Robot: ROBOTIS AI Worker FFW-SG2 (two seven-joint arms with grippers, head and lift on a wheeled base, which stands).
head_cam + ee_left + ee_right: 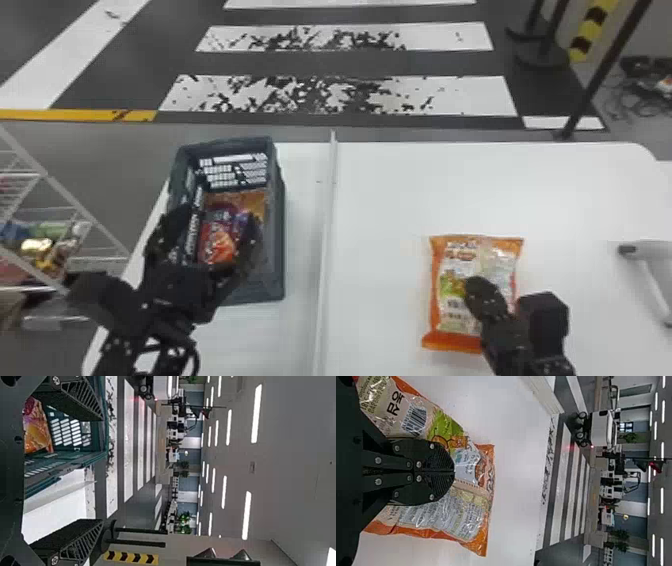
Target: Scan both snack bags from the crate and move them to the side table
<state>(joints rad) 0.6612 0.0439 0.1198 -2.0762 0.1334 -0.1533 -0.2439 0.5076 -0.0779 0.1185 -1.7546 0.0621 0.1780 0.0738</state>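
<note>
Right claw [479, 287] (fingers together) is over the barcoded orange bag [447, 270].

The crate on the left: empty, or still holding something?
Not empty: the crate has coloured snack packets inside, visible between its walls in the head view.

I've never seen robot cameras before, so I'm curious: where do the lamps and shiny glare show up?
Left wrist view: ceiling lights glow as bright strips; right wrist view: pale glints streak the orange snack bag's wrapper; head view: the white table looks bright.
</note>
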